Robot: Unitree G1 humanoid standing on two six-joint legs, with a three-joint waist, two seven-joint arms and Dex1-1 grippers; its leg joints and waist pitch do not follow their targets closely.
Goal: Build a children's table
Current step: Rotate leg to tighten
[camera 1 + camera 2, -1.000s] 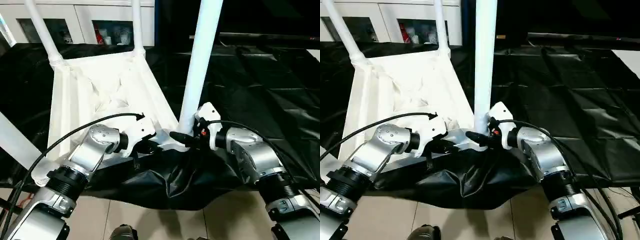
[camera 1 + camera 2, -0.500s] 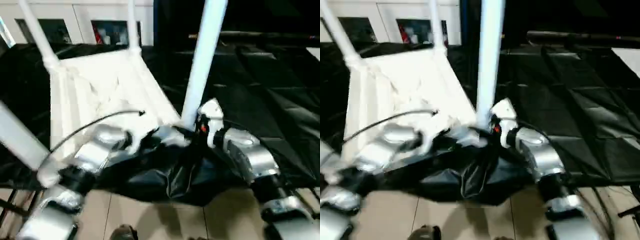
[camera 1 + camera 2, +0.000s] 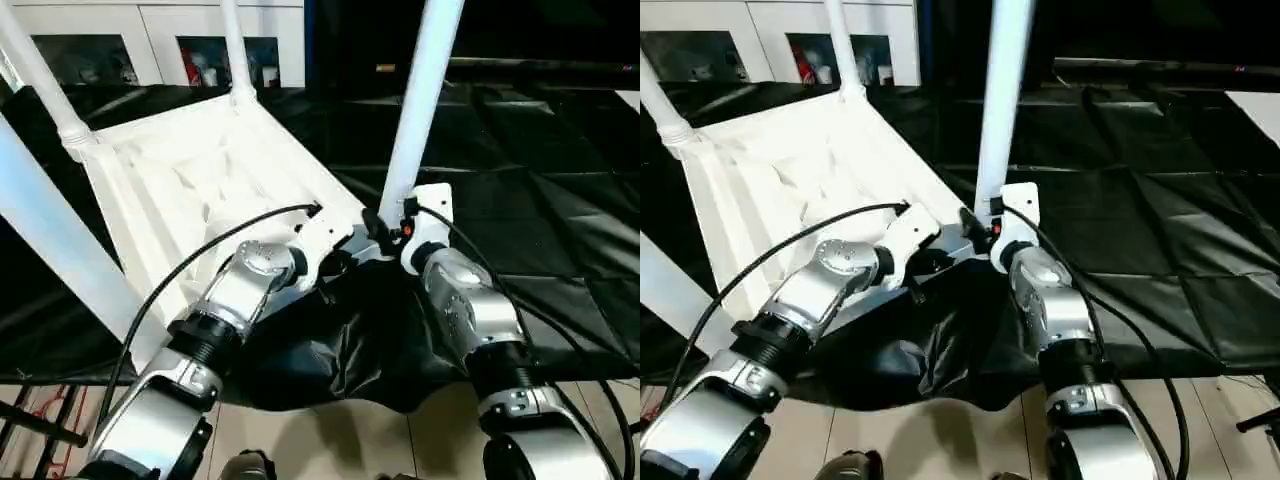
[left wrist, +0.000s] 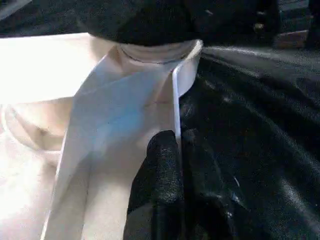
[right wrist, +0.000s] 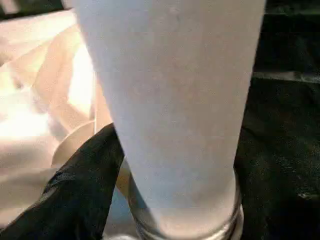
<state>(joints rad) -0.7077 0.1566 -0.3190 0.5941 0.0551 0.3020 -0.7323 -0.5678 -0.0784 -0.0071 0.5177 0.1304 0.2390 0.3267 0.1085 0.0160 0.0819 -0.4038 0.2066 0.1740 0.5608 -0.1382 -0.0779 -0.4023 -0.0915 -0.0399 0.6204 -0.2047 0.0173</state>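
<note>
Left tool (image 4: 177, 150) pinches tabletop (image 3: 180, 170) rim; right tool (image 3: 378, 228) straddles leg (image 3: 420, 100).

A work table is being covered by a wrinkled black cloth (image 3: 560, 230), which is hanging over its near edge. Beige floor tiles (image 3: 340, 445) are being shown below. White cabinets with glass doors (image 3: 95, 45) are standing along the back wall, small items being kept inside.

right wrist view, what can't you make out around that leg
- Right wrist view: the leg hides whatever lies behind it, and its top is cut off by the edge.
- One black finger shows beside it; the other blends into the black cloth, so a grip can't be judged.
- The socket is cut off by the edge.
</note>
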